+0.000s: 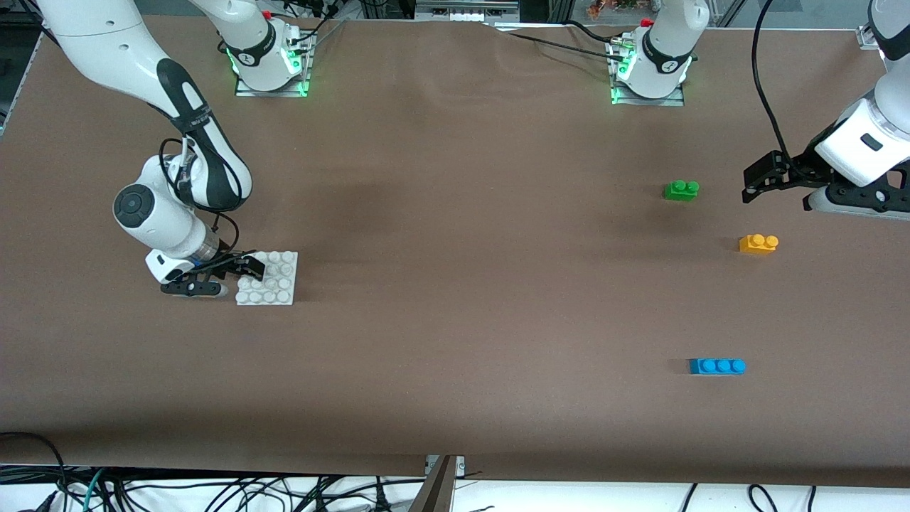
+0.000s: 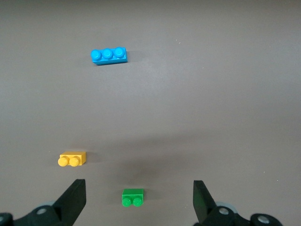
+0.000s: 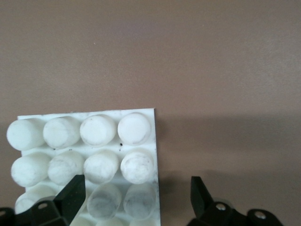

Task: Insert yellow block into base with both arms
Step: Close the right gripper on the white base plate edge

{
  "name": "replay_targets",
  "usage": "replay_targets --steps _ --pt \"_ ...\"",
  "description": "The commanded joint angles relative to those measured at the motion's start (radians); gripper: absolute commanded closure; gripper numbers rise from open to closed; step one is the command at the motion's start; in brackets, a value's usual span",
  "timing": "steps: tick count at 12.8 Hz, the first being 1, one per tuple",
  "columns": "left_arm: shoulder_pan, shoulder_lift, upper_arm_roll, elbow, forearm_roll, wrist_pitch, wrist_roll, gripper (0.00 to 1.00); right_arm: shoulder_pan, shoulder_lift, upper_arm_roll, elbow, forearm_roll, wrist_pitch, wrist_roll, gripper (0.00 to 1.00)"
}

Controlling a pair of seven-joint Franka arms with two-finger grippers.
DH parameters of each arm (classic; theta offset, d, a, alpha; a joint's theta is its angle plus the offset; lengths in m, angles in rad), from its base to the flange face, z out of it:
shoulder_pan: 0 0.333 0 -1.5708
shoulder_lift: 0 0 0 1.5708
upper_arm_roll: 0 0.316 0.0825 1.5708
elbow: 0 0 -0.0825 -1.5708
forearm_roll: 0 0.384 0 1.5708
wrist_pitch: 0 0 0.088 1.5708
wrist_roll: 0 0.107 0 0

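The yellow block [image 1: 758, 244] lies on the brown table toward the left arm's end; it also shows in the left wrist view [image 2: 72, 159]. My left gripper [image 1: 758, 179] is open and empty in the air, over the table by the green brick, apart from the yellow block; its own view [image 2: 139, 185] shows the green brick between its fingers. The white base [image 1: 268, 279] lies toward the right arm's end. My right gripper [image 1: 229, 276] is open and low at the base's edge. In its view [image 3: 136, 181] one finger is over the base's studs [image 3: 84, 141] and the other is over bare table.
A green two-stud brick [image 1: 681, 190] lies farther from the front camera than the yellow block, also in the left wrist view [image 2: 132, 197]. A blue three-stud brick [image 1: 716, 366] lies nearer, also in that view [image 2: 108, 55]. Cables hang past the table's front edge.
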Motion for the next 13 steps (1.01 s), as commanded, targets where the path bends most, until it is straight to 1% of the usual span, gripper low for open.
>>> replay_targets --steps 1,4,5,7,8,9,11,13 --pt "0.004 0.014 0.001 0.029 -0.021 -0.018 0.003 0.0 -0.01 -0.004 0.011 -0.013 0.015 0.022 0.003 0.04" --pt "0.004 0.014 0.001 0.029 -0.022 -0.018 0.003 0.0 -0.01 0.002 0.012 -0.011 0.015 0.022 0.003 0.05" --pt "0.004 0.014 0.001 0.029 -0.022 -0.018 0.003 0.0 -0.01 0.003 0.012 -0.011 0.015 0.025 0.003 0.08" --pt "0.004 0.015 0.002 0.037 -0.022 -0.018 0.003 0.0 -0.012 0.003 0.014 -0.01 0.017 0.025 0.003 0.09" --pt "0.004 0.017 0.001 0.037 -0.022 -0.019 0.003 0.0 -0.01 0.009 0.014 -0.007 0.033 0.027 0.003 0.09" --pt "0.004 0.017 0.001 0.038 -0.022 -0.019 0.003 0.0 -0.01 0.02 0.017 -0.005 0.052 0.045 0.002 0.09" --pt "0.004 0.017 0.001 0.038 -0.022 -0.019 0.003 0.0 -0.009 0.038 0.018 -0.004 0.052 0.082 0.0 0.1" --pt "0.004 0.017 0.001 0.038 -0.022 -0.019 0.003 0.0 -0.009 0.045 0.018 0.001 0.054 0.085 -0.001 0.1"
